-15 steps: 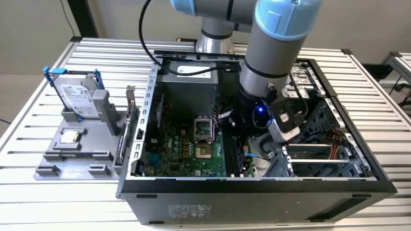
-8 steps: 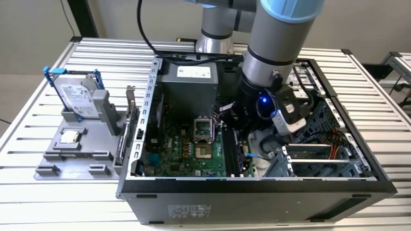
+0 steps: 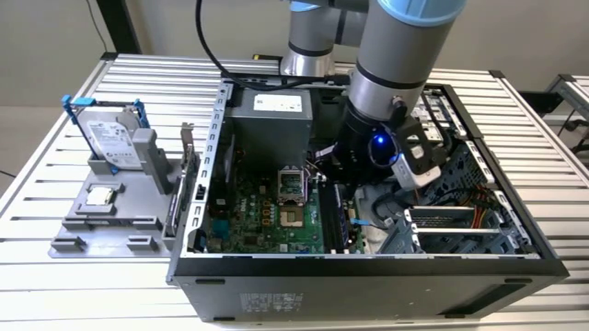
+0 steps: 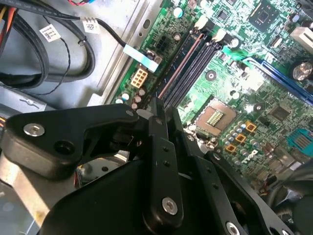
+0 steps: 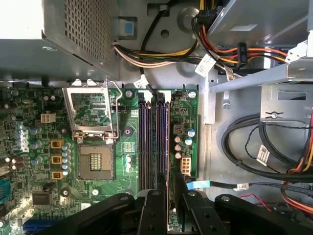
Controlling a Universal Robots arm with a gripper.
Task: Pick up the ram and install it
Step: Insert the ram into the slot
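Note:
The ram (image 4: pixel 180 66) shows as a thin pinkish-brown edge along the black slot nearest the case wall, and as a narrow line (image 5: pixel 169 142) in the first wrist view. It runs straight into my gripper (image 5: pixel 170 184), whose black fingers (image 5: pixel 155 200) stand close together on either side of it near the slot's end. In the second wrist view my gripper (image 4: pixel 159 104) has its tips down at that same slot. I cannot tell whether the ram is fully seated. The neighbouring slots (image 5: pixel 145 142) look bare. In the exterior view the arm (image 3: pixel 387 103) reaches down into the open computer case.
The green motherboard (image 3: pixel 267 214) has an open processor socket (image 5: pixel 95 159) beside the slots. A grey power supply (image 3: pixel 272 124) fills the case's back. Cable bundles (image 5: pixel 254 147) and drive bays crowd the other side. A grey fixture (image 3: pixel 110 221) with a hard drive (image 3: pixel 110 141) stands on the exterior view's left.

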